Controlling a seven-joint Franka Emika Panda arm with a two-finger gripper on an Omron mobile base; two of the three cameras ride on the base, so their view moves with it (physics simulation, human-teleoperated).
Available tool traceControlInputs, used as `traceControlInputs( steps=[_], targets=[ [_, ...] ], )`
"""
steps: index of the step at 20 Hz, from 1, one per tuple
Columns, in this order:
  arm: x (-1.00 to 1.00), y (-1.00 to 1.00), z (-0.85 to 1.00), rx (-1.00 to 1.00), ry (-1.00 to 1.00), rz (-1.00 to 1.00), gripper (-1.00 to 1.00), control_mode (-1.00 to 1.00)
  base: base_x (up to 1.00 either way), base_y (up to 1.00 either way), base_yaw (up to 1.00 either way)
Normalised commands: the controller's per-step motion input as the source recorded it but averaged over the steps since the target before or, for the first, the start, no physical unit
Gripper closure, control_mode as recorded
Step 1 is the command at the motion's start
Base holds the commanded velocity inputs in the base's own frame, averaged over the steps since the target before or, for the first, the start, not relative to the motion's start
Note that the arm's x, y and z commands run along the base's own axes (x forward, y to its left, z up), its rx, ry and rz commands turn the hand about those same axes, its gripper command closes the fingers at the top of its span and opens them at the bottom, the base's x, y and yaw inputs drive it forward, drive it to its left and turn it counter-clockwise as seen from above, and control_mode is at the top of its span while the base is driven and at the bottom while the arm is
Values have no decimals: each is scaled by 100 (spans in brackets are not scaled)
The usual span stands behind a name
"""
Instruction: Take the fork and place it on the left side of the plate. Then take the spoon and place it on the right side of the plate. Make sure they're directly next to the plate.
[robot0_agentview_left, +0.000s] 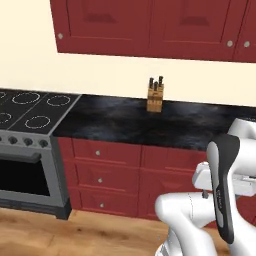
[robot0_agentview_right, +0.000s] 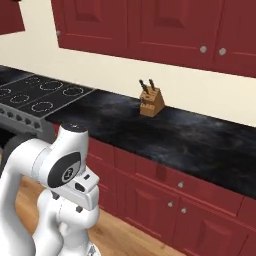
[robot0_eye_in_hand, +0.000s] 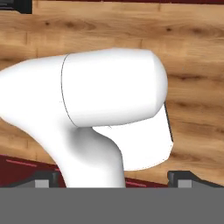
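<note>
Flat, even rendered light filling all views, no clear source showing, soft grey sheen mottling the black counter (robot0_agentview_left: 150, 125), faint shading rounding the white arm (robot0_agentview_right: 55, 160), wooden floor (robot0_eye_in_hand: 192, 65) looking slightly soft, edges staying straight, low resolution blurring fine detail

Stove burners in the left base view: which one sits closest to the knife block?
The back-right burner, the ring nearest the black countertop. The other rings lie further left or nearer the stove's front, further from the knife block.

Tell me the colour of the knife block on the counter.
Light wooden tan knife block with dark knife handles; the right base view shows it best.
</note>
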Motion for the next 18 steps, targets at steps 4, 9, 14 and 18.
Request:
traceControlInputs(
  steps=[4, 9, 14, 18],
  targets=[
    [0, 0, 0, 0, 0, 0, -100, 100, 43, 100, -21],
    [0, 0, 0, 0, 0, 0, -100, 100, 37, 100, -19],
    [0, 0, 0, 0, 0, 0, -100, 100, 33, 100, -17],
    [0, 0, 0, 0, 0, 0, -100, 100, 29, 100, -14]
  ],
)
